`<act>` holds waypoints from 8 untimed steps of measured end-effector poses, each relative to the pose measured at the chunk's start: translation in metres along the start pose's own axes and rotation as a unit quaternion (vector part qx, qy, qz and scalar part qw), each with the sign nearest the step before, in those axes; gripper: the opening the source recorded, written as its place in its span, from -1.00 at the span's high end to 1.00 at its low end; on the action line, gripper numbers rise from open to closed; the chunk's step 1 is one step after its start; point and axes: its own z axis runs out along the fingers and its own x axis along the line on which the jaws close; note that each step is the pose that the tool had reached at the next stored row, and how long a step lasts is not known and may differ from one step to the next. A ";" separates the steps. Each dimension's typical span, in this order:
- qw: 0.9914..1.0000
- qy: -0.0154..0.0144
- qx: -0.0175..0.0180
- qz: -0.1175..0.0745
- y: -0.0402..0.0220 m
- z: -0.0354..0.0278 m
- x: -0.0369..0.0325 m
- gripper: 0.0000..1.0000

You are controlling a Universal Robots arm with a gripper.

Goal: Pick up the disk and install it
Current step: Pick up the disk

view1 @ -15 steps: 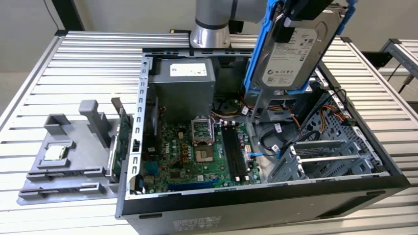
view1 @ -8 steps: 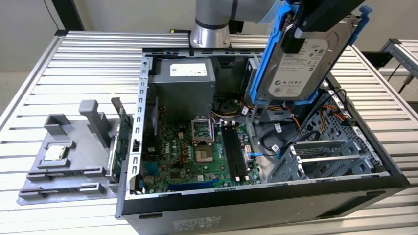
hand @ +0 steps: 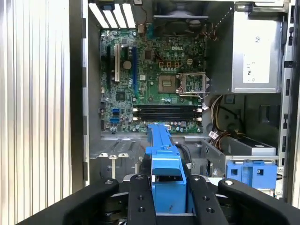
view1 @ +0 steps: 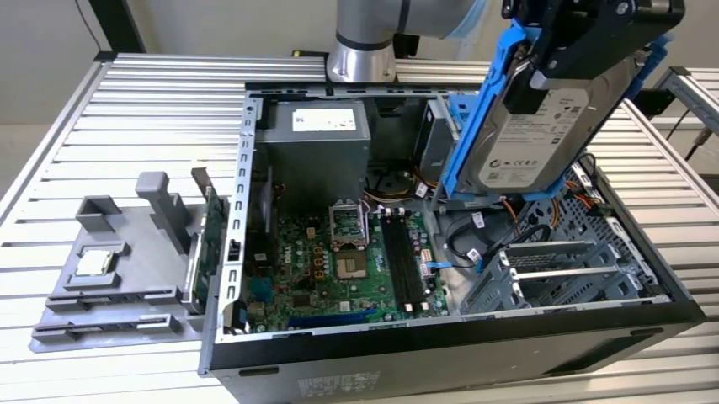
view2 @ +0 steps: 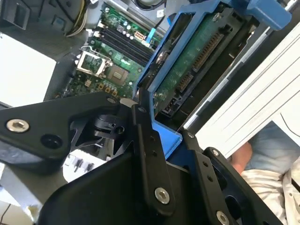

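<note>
1. The end effector (hand: 169, 190) is closed on the disk (view1: 537, 126). In the first wrist view its two black fingers (hand: 140, 199) pinch the blue bracket from either side.
2. The pick-up is done and the install is in hand. In the exterior view the disk hangs nearly on end, label outward, over the open computer case (view1: 450, 364) that lies on the slatted table (view1: 157, 101).
3. Its lower end sits just beside the blue-fronted drive cage (hand: 251, 171), above the cables and clear of the motherboard (view1: 337, 269). I cannot tell whether that lower end touches anything in the case.
4. The second wrist view shows the disk's green underside and connectors (view2: 197, 61) facing away from the end effector.
5. In my judgement, seating it calls for lining the bracket up square with the cage opening. It also needs a slow, straight approach, since a tilt could jam the bracket or snag the loose cables.
6. A person's hand (view2: 241, 161) rests near the table edge, well apart from the disk.
</note>
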 end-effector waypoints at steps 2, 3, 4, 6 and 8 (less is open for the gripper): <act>1.000 0.000 0.000 0.000 -0.0022 -0.0001 0.0060 1.00; 1.000 0.000 0.000 0.000 -0.0035 -0.0001 0.0089 1.00; 1.000 0.000 0.000 0.000 -0.0047 -0.0001 0.0116 1.00; 1.000 0.000 0.000 0.000 -0.0075 -0.0001 0.0172 1.00; 1.000 0.000 0.000 0.000 -0.0107 -0.0002 0.0221 1.00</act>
